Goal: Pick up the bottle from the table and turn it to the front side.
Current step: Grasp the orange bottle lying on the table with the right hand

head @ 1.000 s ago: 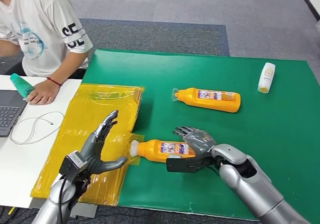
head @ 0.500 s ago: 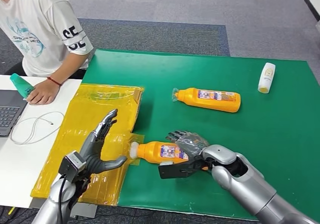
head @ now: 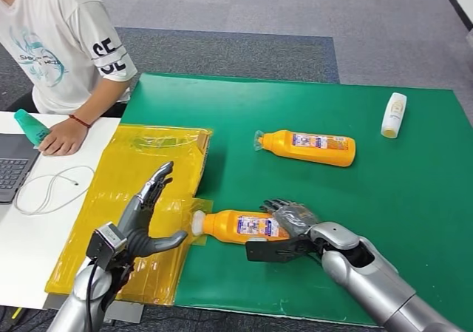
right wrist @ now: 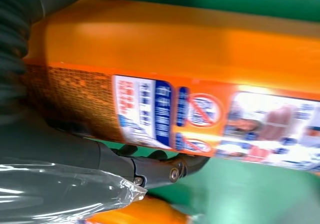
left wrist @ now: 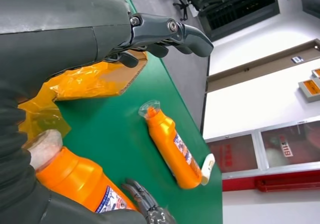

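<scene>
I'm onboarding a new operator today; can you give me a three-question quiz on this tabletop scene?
1. True or false: the left robot hand holds a bottle.
2. How many orange bottles lie on the green mat? A) one B) two C) three
3. Fill in: the right robot hand is at the ___ orange bottle, not the far orange bottle.

Key: 1 false, it is open over the yellow bag; 2 B; 3 near.

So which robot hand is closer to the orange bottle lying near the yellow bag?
Right. The right hand is at the near bottle, fingers around it. The left hand hovers open beyond its cap.
</scene>
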Tool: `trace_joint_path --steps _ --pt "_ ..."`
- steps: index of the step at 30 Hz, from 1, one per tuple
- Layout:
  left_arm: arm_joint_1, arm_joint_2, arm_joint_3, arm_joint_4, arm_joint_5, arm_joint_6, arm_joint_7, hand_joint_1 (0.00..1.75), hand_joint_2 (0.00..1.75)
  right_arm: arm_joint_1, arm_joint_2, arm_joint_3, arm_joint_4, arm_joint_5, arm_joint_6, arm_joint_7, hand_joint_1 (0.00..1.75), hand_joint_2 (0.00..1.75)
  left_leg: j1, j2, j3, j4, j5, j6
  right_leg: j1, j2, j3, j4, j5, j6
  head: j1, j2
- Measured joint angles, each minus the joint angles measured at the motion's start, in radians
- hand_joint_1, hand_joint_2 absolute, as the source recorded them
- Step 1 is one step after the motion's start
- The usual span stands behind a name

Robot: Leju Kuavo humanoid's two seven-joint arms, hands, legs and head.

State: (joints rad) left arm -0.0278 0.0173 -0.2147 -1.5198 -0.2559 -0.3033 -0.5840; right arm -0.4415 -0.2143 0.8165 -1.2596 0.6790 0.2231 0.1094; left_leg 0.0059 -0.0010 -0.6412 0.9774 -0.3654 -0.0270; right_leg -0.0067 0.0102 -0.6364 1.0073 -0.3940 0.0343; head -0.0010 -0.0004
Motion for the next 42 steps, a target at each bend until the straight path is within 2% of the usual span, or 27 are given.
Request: trace_joint_path --steps 11,12,13,15,16,17,35,39,42 --pt "0.014 -0.001 0.011 0.0 0.001 0.0 -0.004 0.0 1.75 0.021 -0.004 -0.035 0.0 0.018 -0.001 0.007 0.0 1.75 0.0 0.0 0.001 0.0 0.0 0.0 0.0 0.0 0.0 0.0 0.0 0.0 0.0 0.0" --pt "0.017 -0.002 0.013 0.0 0.001 0.0 -0.007 0.0 1.75 0.023 -0.004 -0.039 0.0 0.023 -0.001 0.004 0.06 1.75 0.0 0.0 0.001 0.0 0.0 0.0 0.0 0.0 0.0 0.0 0.0 0.0 0.0 0.0" --pt "0.019 -0.002 0.014 0.0 0.0 0.0 -0.011 0.0 1.75 0.026 -0.005 -0.044 0.0 0.028 -0.001 0.002 0.28 1.75 0.0 0.0 0.001 0.0 0.0 0.0 0.0 0.0 0.001 0.0 0.0 0.0 0.0 0.0" --pt "0.021 -0.004 0.018 0.0 -0.001 -0.001 -0.014 0.0 1.75 0.03 -0.005 -0.053 0.0 0.034 0.0 0.0 1.15 1.75 0.0 0.0 0.001 0.0 0.0 0.0 0.0 0.0 0.001 0.0 0.0 0.0 0.0 0.0" --pt "0.022 -0.004 0.019 0.0 -0.001 -0.001 -0.014 0.0 1.75 0.032 -0.005 -0.056 -0.001 0.035 -0.001 -0.001 1.53 1.75 0.0 0.0 0.001 0.0 0.0 0.0 0.0 0.0 0.001 0.0 0.0 0.0 0.0 0.0" --pt "0.023 -0.004 0.02 0.0 -0.001 -0.001 -0.014 0.0 1.75 0.035 -0.005 -0.06 -0.001 0.036 -0.003 -0.002 1.75 1.75 0.0 0.0 0.001 0.0 0.0 0.0 0.0 0.0 0.001 0.0 0.0 0.0 0.0 0.0" --pt "0.024 -0.007 0.027 0.002 -0.002 -0.007 -0.017 0.0 1.75 0.062 -0.004 -0.119 0.0 0.015 -0.018 -0.057 1.75 1.75 0.0 0.0 0.002 0.0 0.0 0.0 0.0 0.0 0.002 0.0 0.0 0.0 0.0 0.0" --pt "0.018 -0.007 0.027 0.005 -0.002 -0.012 -0.017 0.0 1.75 0.067 -0.004 -0.139 0.005 -0.022 -0.023 -0.081 1.75 1.75 0.0 0.0 0.002 0.0 0.0 0.0 0.0 0.0 0.002 0.0 0.0 0.0 0.0 0.0" --pt "0.008 -0.007 0.027 0.014 -0.002 -0.019 -0.018 0.0 1.75 0.073 -0.005 -0.169 0.014 -0.089 -0.011 -0.13 1.75 1.75 0.0 0.0 0.002 0.0 0.0 0.0 0.0 0.0 0.002 -0.001 0.0 0.0 0.0 0.0"
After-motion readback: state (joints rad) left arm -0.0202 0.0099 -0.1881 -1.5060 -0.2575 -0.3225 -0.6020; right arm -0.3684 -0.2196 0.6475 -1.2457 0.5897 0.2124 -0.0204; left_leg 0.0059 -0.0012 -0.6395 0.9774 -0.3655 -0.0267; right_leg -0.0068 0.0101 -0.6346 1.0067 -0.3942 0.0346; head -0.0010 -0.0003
